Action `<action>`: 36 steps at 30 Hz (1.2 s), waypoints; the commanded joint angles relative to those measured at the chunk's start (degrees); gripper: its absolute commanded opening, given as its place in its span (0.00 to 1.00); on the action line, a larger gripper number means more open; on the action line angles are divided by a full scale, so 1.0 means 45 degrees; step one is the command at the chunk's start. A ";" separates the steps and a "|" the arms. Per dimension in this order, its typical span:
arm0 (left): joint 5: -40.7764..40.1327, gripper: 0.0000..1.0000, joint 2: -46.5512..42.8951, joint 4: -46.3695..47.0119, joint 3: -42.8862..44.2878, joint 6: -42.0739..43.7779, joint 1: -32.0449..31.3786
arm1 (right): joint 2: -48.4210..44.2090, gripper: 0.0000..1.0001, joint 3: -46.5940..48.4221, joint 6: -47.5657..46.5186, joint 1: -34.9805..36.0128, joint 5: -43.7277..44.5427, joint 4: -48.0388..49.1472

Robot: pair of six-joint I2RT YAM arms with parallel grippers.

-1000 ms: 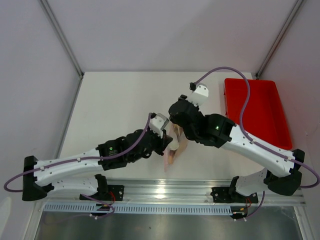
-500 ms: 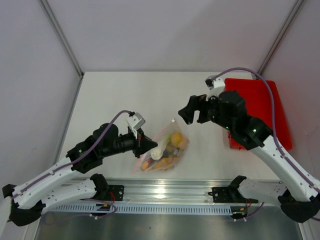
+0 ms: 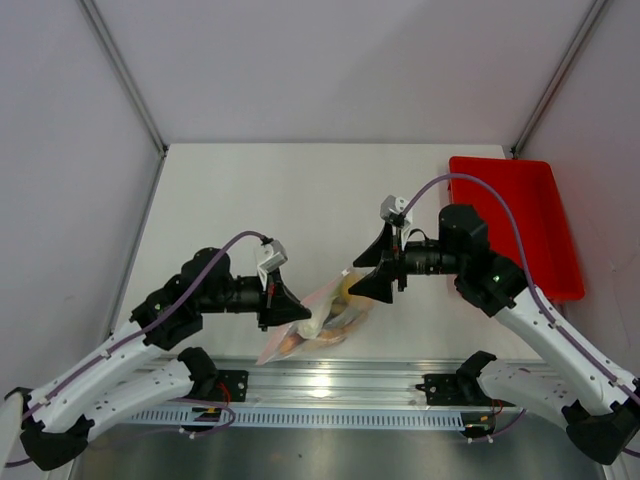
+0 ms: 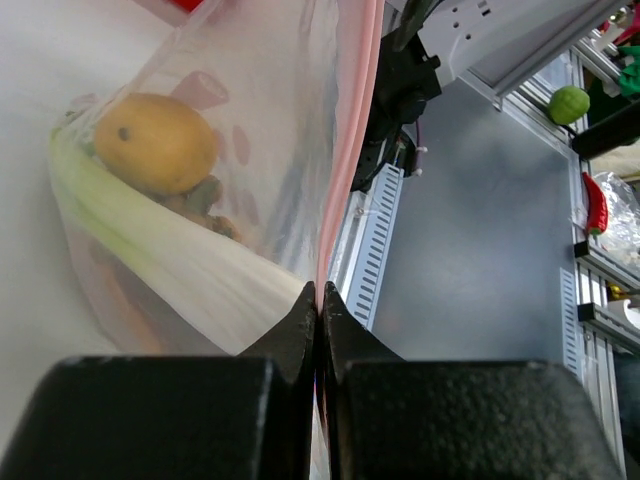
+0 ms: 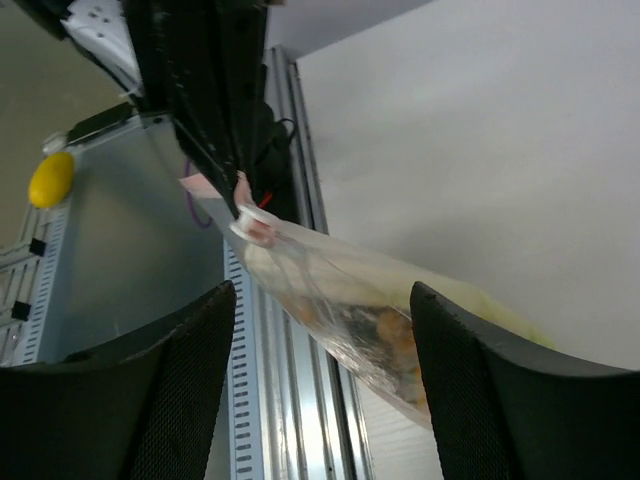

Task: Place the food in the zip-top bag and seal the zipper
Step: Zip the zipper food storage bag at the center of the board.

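Note:
The clear zip-top bag [image 3: 322, 322] hangs between my two grippers near the table's front edge, with the food inside. In the left wrist view I see the yellow lemon [image 4: 155, 142] and the green-white leek stalk [image 4: 170, 258] through the plastic [image 4: 270, 120]. My left gripper [image 3: 284, 303] is shut on the pinkish zipper strip [image 4: 346, 150], jaws pressed together [image 4: 318, 296]. My right gripper [image 3: 363, 284] is open at the bag's right end. In its wrist view the bag [image 5: 370, 310] passes between its spread fingers [image 5: 322, 296], with the leek's white end [image 5: 250, 224] at the far end.
The red tray [image 3: 512, 230] stands at the right of the table. The aluminium rail [image 3: 330, 380] runs along the front edge just below the bag. Off the table lie a green toy [image 4: 568, 103] and a yellow one [image 5: 50, 178].
My right gripper has swung toward the table's front edge, to the bag's right end. My left arm has pulled back left, still holding the bag, which now hangs lower.

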 commanded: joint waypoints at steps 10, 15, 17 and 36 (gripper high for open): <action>0.2596 0.01 -0.0313 0.1023 -0.0520 -0.0468 0.1151 | 0.1184 0.64 0.0139 -0.0037 -0.0318 -0.3865 0.2893; 0.3047 0.01 -0.0352 0.1160 -0.0677 -0.0546 0.1503 | 0.1945 0.58 0.0295 0.0138 -0.0357 -0.4550 0.3479; 0.3125 0.01 -0.0371 0.1180 -0.0716 -0.0527 0.1620 | 0.2160 0.47 0.0354 0.0139 -0.0338 -0.4902 0.3518; 0.1100 0.63 -0.1093 0.1315 -0.0268 -0.0429 0.2109 | 0.2494 0.00 0.0354 0.2793 0.0578 -0.3677 0.5414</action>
